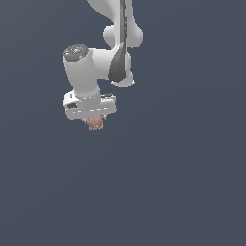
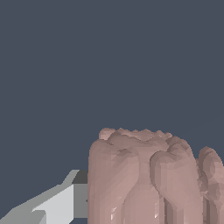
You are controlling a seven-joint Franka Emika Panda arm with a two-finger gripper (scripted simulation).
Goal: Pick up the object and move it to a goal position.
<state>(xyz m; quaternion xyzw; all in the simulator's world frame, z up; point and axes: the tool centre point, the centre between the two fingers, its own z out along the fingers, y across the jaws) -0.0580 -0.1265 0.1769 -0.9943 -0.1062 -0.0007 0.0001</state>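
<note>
Holding small pinkish-brown mottled blocky lump (image 1: 95, 123) in white pincer (image 1: 95, 120), clenched on it | lump hangs under pincer bar, arm at 12 o'clock | step: transport, judged | next: carry steadily to goal; goal not visible.

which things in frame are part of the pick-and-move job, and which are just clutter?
Job:
- pinkish-brown lump, held at the hand
- one finger visible against the lump in the wrist view

Lying about:
- nothing visible; only plain dark background, and no goal marker shows
</note>
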